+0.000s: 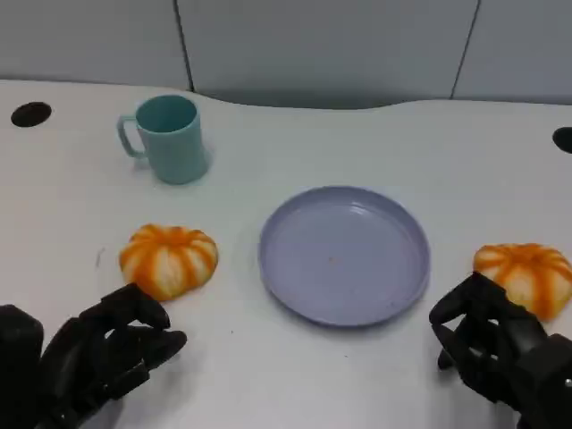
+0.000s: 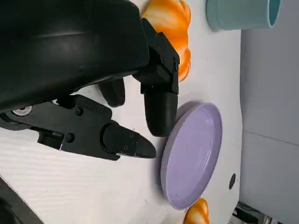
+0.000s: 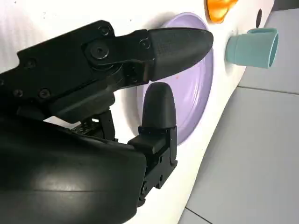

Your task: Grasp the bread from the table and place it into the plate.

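Two orange-and-white pumpkin-shaped bread rolls lie on the white table (image 1: 268,375): the left roll (image 1: 169,259) and right roll (image 1: 527,275) flank the empty round lavender plate (image 1: 344,255). Left hand (image 1: 112,349) and right hand (image 1: 487,344) hold nothing, fingers apart. A teal mug (image 1: 168,138) stands behind.

white table (image 1: 268,375), plate (image 1: 344,255), two breads (image 1: 169,259), mug (image 1: 170,138)

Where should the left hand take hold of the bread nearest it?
Probably from above, fingers closing across the rounded sides of the left bread. It sits flat and domed with no handle, and the left hand is just in front, only slightly open and apart from it.
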